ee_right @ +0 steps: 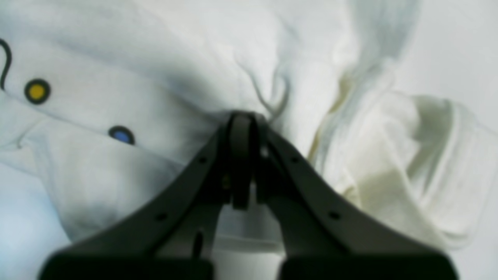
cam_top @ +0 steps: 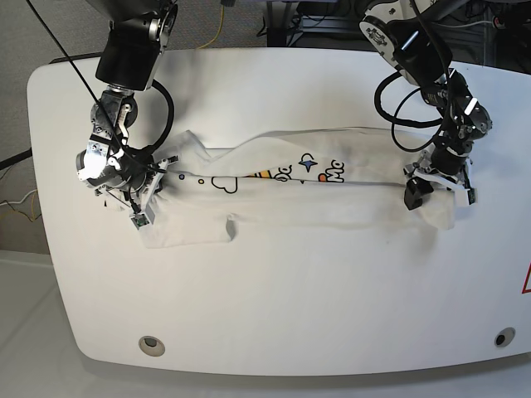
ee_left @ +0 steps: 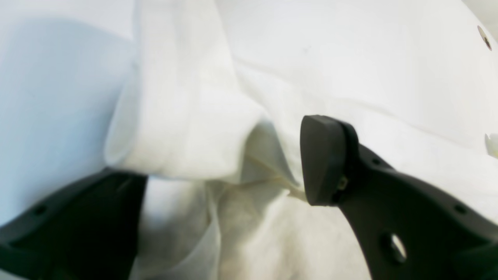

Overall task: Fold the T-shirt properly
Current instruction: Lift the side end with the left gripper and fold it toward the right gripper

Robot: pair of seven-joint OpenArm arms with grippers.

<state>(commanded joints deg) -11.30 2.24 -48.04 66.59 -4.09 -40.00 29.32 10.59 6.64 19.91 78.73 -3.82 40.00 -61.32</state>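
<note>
The white T-shirt (cam_top: 282, 195) lies stretched in a long, partly folded band across the table, with its coloured print (cam_top: 311, 170) facing up. At the band's left end in the base view, my right gripper (cam_top: 148, 192) is shut on a bunched fold of the T-shirt (ee_right: 163, 77) next to yellow and blue dots. Over the right end, my left gripper (cam_top: 433, 187) stands open. In the left wrist view its dark fingers (ee_left: 325, 159) are spread wide, with a rolled fold of the T-shirt (ee_left: 183, 116) between them; the left gripper (ee_left: 218, 171) does not pinch the cloth.
The white table (cam_top: 290, 298) has rounded corners and a bolt hole near each front corner (cam_top: 150, 343) (cam_top: 498, 337). Black cables (cam_top: 398, 108) hang from both arms at the back. A red mark (cam_top: 526, 282) shows at the right edge.
</note>
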